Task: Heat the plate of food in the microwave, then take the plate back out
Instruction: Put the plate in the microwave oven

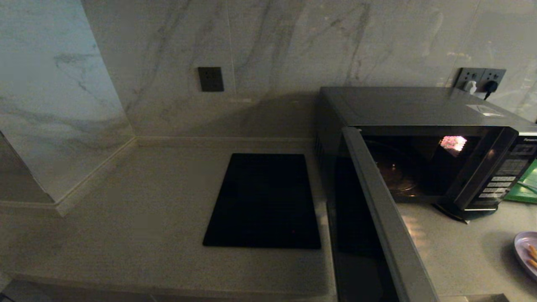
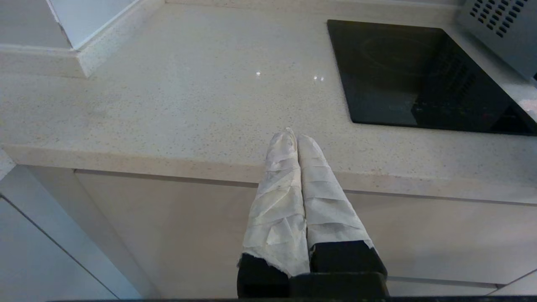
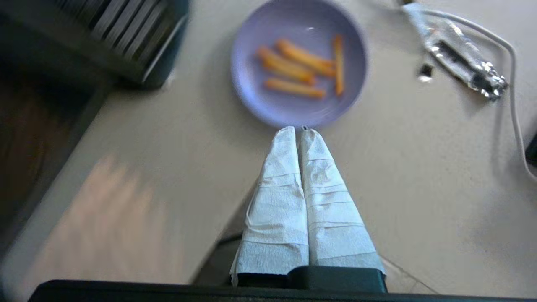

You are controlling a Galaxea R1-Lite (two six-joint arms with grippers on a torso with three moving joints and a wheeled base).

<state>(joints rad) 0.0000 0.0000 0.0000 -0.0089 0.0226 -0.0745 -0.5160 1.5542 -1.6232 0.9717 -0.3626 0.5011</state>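
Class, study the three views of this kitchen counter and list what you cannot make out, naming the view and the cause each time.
1. Head view: most of the plate of food is cut off by the picture's edge.
2. Head view: the microwave button labels are too small to read.
3. Head view: both arms are out of frame.
4. Right wrist view: whether the shut right gripper touches the plate's rim is blurred.
5. Left wrist view: the shut left gripper; the microwave's interior lies outside the frame.

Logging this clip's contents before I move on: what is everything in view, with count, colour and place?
microwave: one, dark grey, right on counter, door open
plate of food: one, lilac, orange sticks, counter right of microwave
cooktop: one, black, left of microwave
wall sockets: two, dark, behind microwave
wall plate: one, dark, back wall
foil-wrapped item: one, silver, beside plate
left gripper: white-wrapped jaws shut, at counter edge
right gripper: white-wrapped jaws shut, near plate
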